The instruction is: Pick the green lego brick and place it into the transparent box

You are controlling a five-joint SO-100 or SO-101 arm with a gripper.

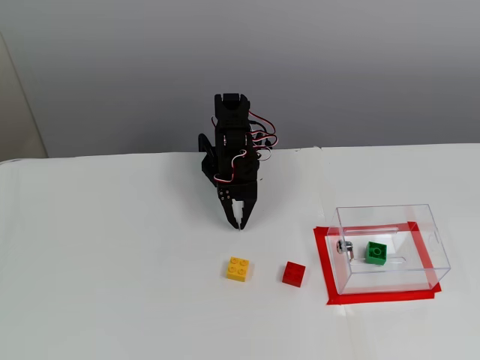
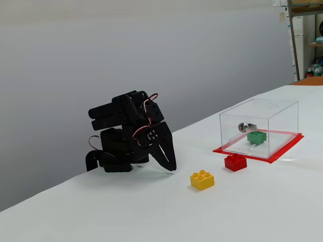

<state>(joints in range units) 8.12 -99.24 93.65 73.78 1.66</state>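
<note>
The green lego brick lies inside the transparent box, on its floor near the small metal fitting. It shows in both fixed views, and in the other the green brick sits inside the box. My gripper is folded down by the arm's base, shut and empty, its tips just above the table, well left of the box. In the other fixed view the gripper points down at the table behind the yellow brick.
A yellow studded brick and a red brick lie on the white table between the gripper and the box. Red tape frames the box. The yellow brick and the red brick show in the other fixed view too.
</note>
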